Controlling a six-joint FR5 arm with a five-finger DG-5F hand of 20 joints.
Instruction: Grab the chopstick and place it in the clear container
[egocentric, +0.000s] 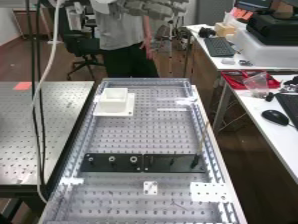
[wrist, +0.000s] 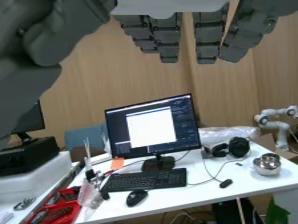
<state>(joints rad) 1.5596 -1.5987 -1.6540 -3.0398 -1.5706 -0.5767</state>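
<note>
- Your high view looks from above the near end of the long grey perforated bench (egocentric: 136, 136), slanting down along it; the dark grey robot hand (egocentric: 156, 7) lies well beyond, at the picture's top edge.
- Your wrist view faces across a white desk (wrist: 193, 192) towards a light wood-panelled wall (wrist: 113, 75), with the hand's fingers (wrist: 206, 37) close to the lens.
- You share the desk's black mouse (egocentric: 275, 117), black keyboard (egocentric: 289, 106) and red tray (egocentric: 234, 78) between both views.

Thin chopstick (egocentric: 202, 137) upright at black plate (egocentric: 169, 163), white square container (egocentric: 113, 106) on white base (egocentric: 131, 106)
</note>
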